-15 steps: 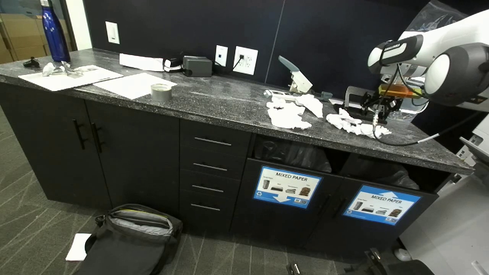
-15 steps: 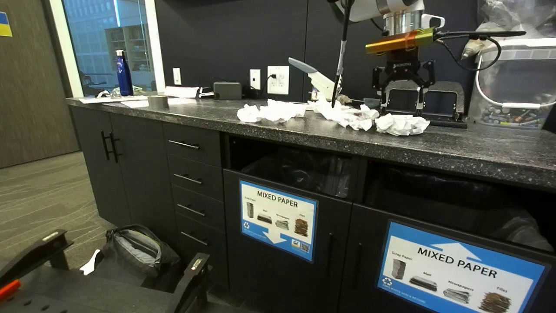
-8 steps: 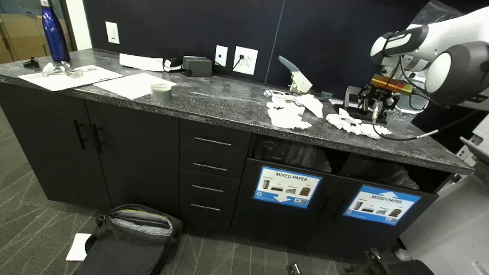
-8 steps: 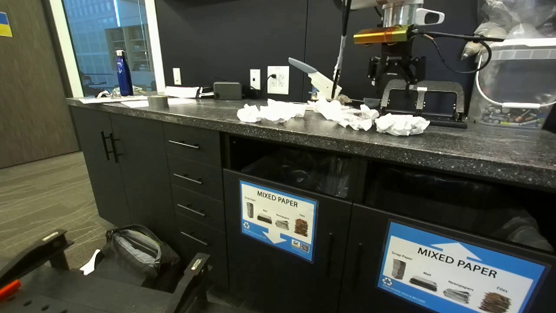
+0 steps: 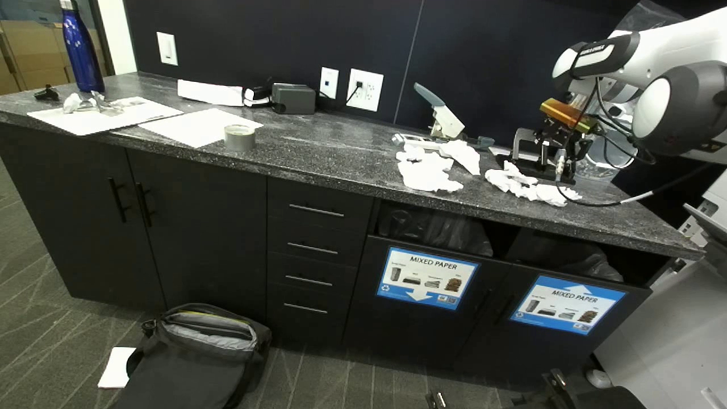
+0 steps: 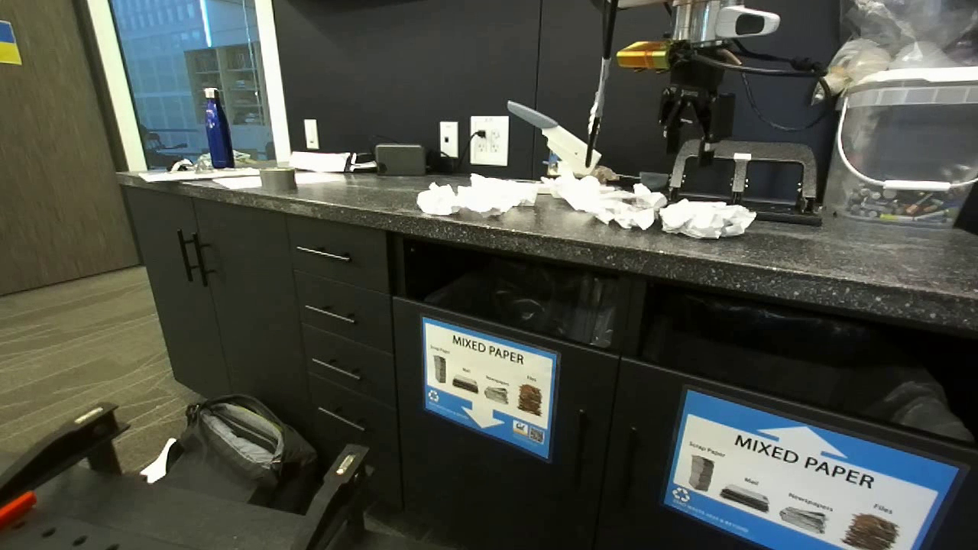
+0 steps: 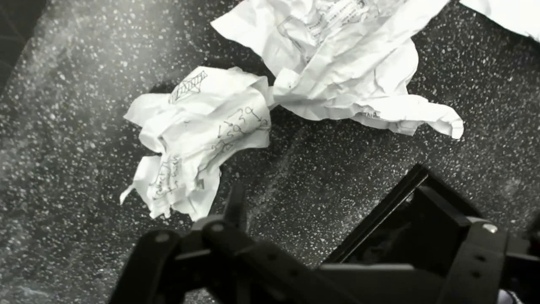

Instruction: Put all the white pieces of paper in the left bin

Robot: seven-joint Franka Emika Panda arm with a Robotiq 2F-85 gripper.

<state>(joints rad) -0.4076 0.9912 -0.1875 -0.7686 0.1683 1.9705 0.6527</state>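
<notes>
At least three crumpled papers (image 6: pixel 707 219), the exact count unclear where they bunch; two flat sheets (image 5: pixel 196 126) on the surface (image 5: pixel 324 150); two bins (image 5: pixel 420 332), two labels (image 5: pixel 427 277), four drawers (image 5: pixel 318 197), three wall plates (image 5: pixel 366 91), one bottle (image 5: pixel 82 54), one tape roll (image 5: pixel 239 138), one bucket (image 6: pixel 913 141), one cloth bag (image 5: pixel 196 363).

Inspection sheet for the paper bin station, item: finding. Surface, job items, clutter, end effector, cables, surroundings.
Surface: dark speckled countertop.
White pieces of paper: crumpled, on the countertop; one shows handwriting in the wrist view.
Left bin: label with a down arrow; plastic liner in its opening; contents unclear.
Clutter: tape roll, flat white sheets, blue bottle, grey-handled device, clear bucket.
End effector: open above the countertop; held item, nothing seen.
Cables: arm cable crosses in front of the paper in an exterior view, contact unclear; plug in the wall outlet.
Surroundings: black bag, open, on the floor; dark wall behind the countertop.
</notes>
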